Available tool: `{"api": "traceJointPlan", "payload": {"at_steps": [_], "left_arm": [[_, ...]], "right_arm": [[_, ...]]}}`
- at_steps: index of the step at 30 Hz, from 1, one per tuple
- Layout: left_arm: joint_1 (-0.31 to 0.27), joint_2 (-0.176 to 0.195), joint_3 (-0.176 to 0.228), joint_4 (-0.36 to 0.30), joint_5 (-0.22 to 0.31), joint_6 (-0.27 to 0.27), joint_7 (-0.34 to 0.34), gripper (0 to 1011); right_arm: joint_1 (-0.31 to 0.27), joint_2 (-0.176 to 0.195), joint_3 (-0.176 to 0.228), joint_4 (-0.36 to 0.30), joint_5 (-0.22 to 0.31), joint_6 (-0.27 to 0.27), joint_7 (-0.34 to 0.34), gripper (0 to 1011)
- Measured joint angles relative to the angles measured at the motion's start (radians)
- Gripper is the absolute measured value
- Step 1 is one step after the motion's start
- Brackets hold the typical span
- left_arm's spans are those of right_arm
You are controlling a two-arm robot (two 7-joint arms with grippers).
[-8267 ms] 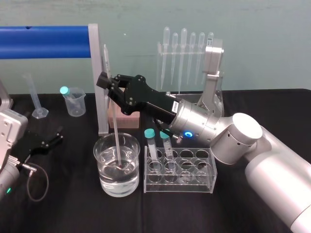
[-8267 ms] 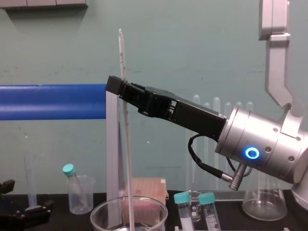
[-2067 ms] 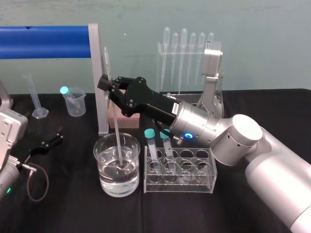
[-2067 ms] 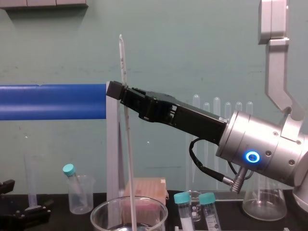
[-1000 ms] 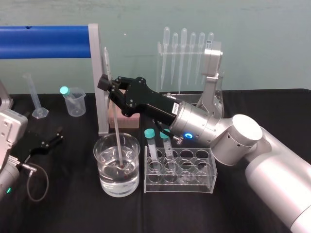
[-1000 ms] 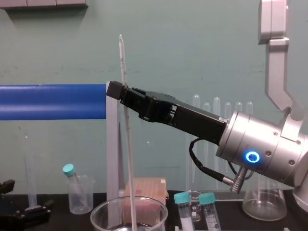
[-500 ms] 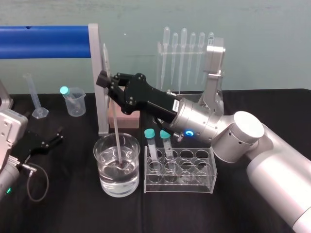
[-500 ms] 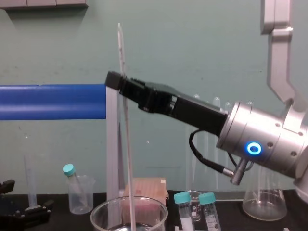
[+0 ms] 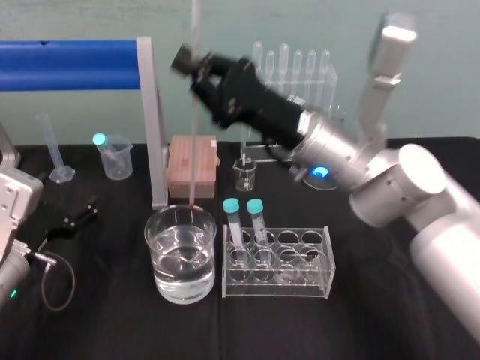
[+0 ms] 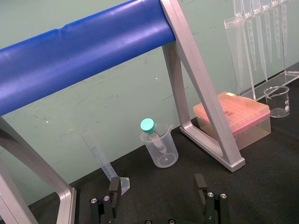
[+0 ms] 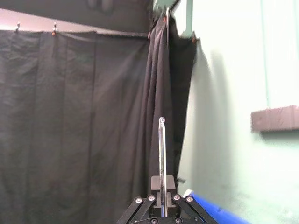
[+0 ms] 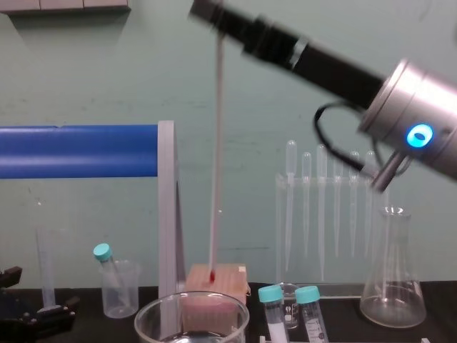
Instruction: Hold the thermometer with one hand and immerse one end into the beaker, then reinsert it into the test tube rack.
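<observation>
My right gripper [image 9: 193, 67] is shut on the thermometer [image 9: 195, 135], a long whitish rod that hangs nearly upright. Its red lower tip [image 9: 193, 204] is out of the water, just above the far rim of the beaker [image 9: 180, 214], which is about half full. From the chest view the rod [image 12: 214, 164] ends a little above the beaker's rim [image 12: 191, 307], under the gripper [image 12: 214, 18]. The right wrist view has the rod [image 11: 161, 158] standing up between the fingers [image 11: 162, 186]. The test tube rack [image 9: 277, 266] stands right of the beaker. My left gripper [image 10: 158, 196] is held open above the table at the left.
A blue bar on a grey frame [image 9: 154, 120] stands behind the beaker, with a pink box [image 9: 192, 161] beside it. Two teal-capped tubes [image 9: 244, 221] fill the rack's left holes. Farther back are a pipette stand [image 9: 289, 82], a small beaker [image 9: 245, 174], a plastic beaker [image 9: 114, 157] and a conical flask [image 12: 393, 279].
My right gripper has risen and shifted right with the thermometer. The rod's lower end has come up out of the water and now hangs above the beaker's rim.
</observation>
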Motion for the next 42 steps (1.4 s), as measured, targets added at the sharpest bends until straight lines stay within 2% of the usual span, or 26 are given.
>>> {"api": "traceJointPlan", "payload": {"at_steps": [5,10,14,19,26,30,42], "left_arm": [[0.0,0.0,0.0,0.0,0.0,0.0,0.0,1008],[0.0,0.0,0.0,0.0,0.0,0.0,0.0,1008],[0.0,0.0,0.0,0.0,0.0,0.0,0.0,1008],[0.0,0.0,0.0,0.0,0.0,0.0,0.0,1008],[0.0,0.0,0.0,0.0,0.0,0.0,0.0,1008],[0.0,0.0,0.0,0.0,0.0,0.0,0.0,1008],[0.0,0.0,0.0,0.0,0.0,0.0,0.0,1008]], "right_arm": [[-0.028,0.04,0.049,-0.082,0.004,-0.023,-0.049,56],[-0.084,0.1,0.106,-0.166,-0.028,-0.028,-0.138,56],[-0.139,0.14,0.146,-0.205,-0.039,-0.02,-0.183,56],[-0.214,0.179,0.193,-0.219,-0.023,-0.005,-0.199,56],[-0.282,0.21,0.227,-0.218,-0.019,0.018,-0.216,56],[-0.304,0.216,0.24,-0.213,-0.022,0.022,-0.225,56],[-0.327,0.226,0.257,-0.213,-0.048,0.049,-0.24,56]]}}
